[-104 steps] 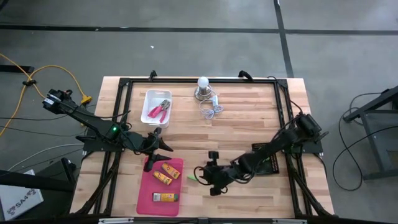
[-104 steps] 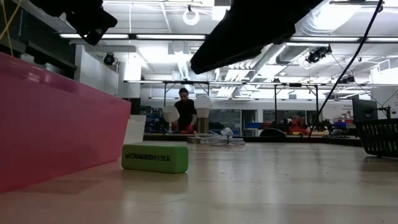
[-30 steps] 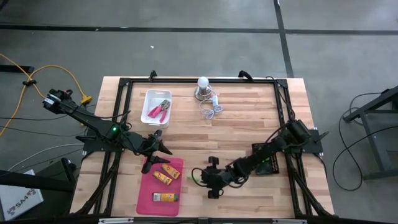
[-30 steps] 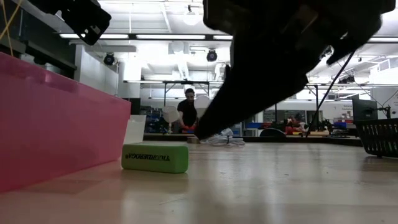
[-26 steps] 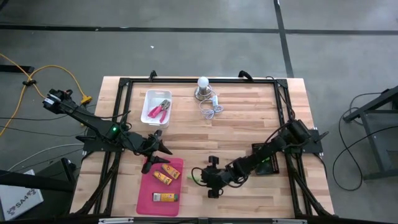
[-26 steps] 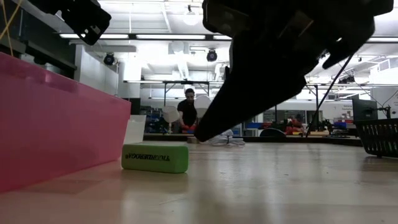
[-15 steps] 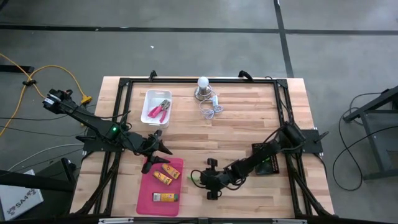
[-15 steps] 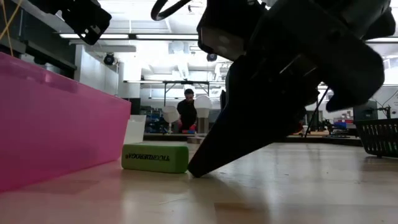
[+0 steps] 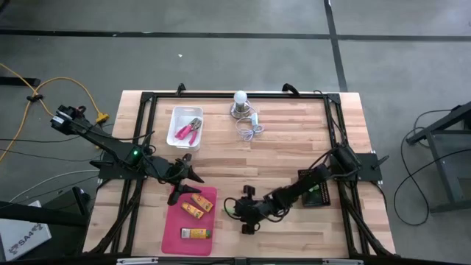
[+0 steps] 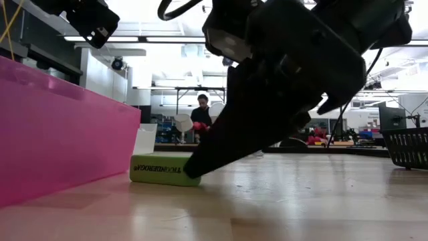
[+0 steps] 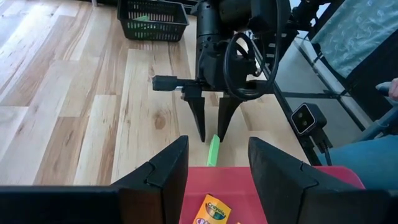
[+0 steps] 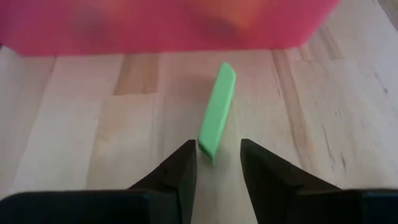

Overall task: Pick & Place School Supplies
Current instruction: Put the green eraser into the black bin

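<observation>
Two fingers of the right gripper (image 12: 216, 163) stand apart astride one end of the green eraser (image 12: 217, 116), which lies on the table (image 9: 294, 147) at three o'clock of the pink tray (image 9: 176, 235)

White bulb (image 9: 240, 96) with coiled cord (image 9: 250, 129), yellow cable (image 9: 29, 85) on floor, person (image 10: 200, 119) far behind

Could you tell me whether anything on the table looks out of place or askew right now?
One thing: a green eraser lies loose on the bare wood beside the pink tray, while the crayon boxes sit inside it. The right claw is open, straddling one end. The eraser lies slightly askew to the fingers.
</observation>
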Action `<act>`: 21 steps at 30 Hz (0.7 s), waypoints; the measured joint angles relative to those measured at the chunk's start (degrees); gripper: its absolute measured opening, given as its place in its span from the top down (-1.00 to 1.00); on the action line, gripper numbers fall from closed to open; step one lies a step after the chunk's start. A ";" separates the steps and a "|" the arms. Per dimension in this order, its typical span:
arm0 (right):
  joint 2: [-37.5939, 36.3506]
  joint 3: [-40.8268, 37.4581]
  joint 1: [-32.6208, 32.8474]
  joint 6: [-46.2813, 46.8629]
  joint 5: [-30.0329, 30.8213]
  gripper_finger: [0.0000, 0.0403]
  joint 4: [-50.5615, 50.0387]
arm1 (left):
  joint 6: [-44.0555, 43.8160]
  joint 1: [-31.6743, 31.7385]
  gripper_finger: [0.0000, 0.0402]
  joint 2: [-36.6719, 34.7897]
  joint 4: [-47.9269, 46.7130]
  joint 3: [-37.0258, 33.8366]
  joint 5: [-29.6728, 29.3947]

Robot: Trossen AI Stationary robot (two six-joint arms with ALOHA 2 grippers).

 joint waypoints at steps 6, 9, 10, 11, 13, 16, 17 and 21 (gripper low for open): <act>0.00 0.00 -0.37 0.00 -0.36 0.43 0.41 | 0.00 0.00 0.20 0.00 0.00 0.00 0.00; 0.01 0.00 -0.39 0.00 -0.56 0.43 0.87 | 0.00 0.00 0.20 0.00 0.00 0.00 0.00; 0.01 0.00 -0.37 0.00 -0.58 0.43 1.01 | 0.00 0.01 0.20 0.00 0.00 0.00 0.00; 0.01 0.00 -0.37 0.00 -0.58 0.43 1.14 | 0.00 0.00 0.20 0.00 0.00 0.00 0.00; 0.00 0.00 -0.37 -0.02 -0.60 0.43 1.65 | 0.00 0.02 0.20 0.00 0.00 0.00 0.00; -0.01 0.00 -0.37 -0.02 -0.61 0.43 1.63 | 0.00 0.00 0.20 0.00 0.00 0.00 0.00; 0.00 0.00 -0.37 -0.02 -0.61 0.43 1.60 | 0.00 0.00 0.20 0.00 0.00 0.00 0.00; -0.01 0.00 -0.37 -0.04 -0.61 0.43 1.64 | 0.00 0.00 0.20 0.00 0.00 0.00 0.00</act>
